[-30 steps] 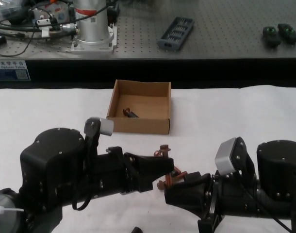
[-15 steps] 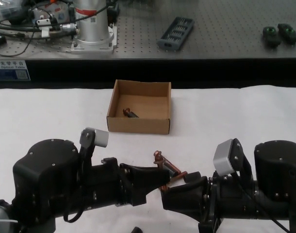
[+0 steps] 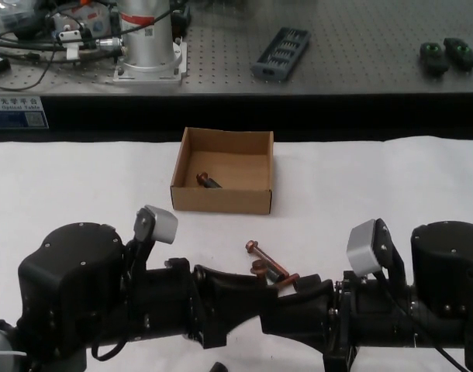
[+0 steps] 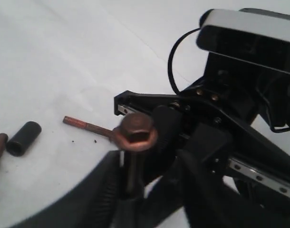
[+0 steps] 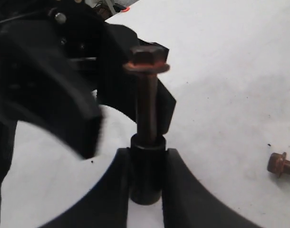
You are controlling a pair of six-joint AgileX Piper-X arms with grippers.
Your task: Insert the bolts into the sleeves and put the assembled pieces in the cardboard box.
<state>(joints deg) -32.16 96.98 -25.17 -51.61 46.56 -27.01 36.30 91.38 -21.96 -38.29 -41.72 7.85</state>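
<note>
I'm clamping a black cylindrical sleeve (image 5: 146, 159), copper hex-head bolt (image 5: 147, 102) standing in it, in my right gripper (image 5: 147, 168); left gripper (image 4: 145, 185) is hanging spread, empty. The brown cardboard box (image 3: 221, 200) is sitting at twelve o'clock.

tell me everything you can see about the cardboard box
The cardboard box is plain brown and open-topped, with upright walls and no visible flaps. It sits flat on the white sheet, near the sheet's far edge. Inside, close to its front wall, lies one coppery bolt in a dark sleeve. Nothing else touches it.
</note>
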